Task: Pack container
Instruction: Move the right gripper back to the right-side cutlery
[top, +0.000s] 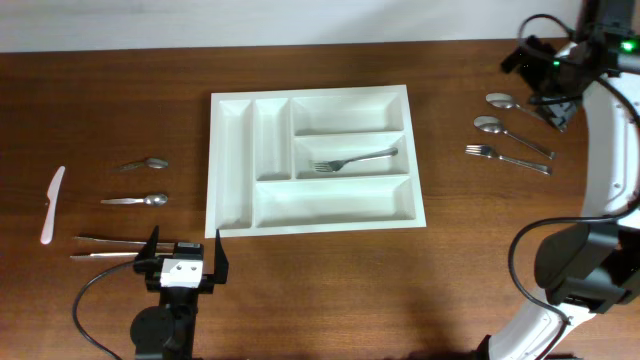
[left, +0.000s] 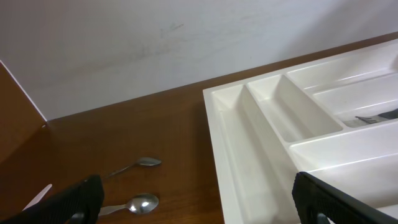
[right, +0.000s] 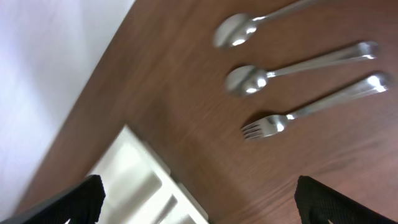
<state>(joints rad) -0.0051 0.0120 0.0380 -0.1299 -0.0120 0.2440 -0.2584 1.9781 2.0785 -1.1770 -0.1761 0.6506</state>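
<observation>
Two grippers open, one fork in the tray

Nearest the base, the left gripper (top: 186, 248) sits well above the table (top: 330, 290), just off the tray's near left corner. Its jaws are spread wide with nothing between them. Just to its left lie two thin metal sticks (top: 110, 241), side by side. Farther out on that side are a small spoon (top: 137, 200), a second small spoon (top: 146, 163) and a white knife (top: 52, 205).

The tray (top: 232, 160) lies flat at mid-table, with two narrow slots on its left and three long ones on its right. A fork (top: 355, 159) lies in the middle long slot, tines pointing left.

Right of the tray, well apart from it, lie another fork (top: 508, 159), a spoon (top: 515, 138) and a farther spoon (top: 515, 106). The right gripper (right: 199, 193) hangs over the table's far right part, near these three. Its jaws are wide apart and hold nothing.
</observation>
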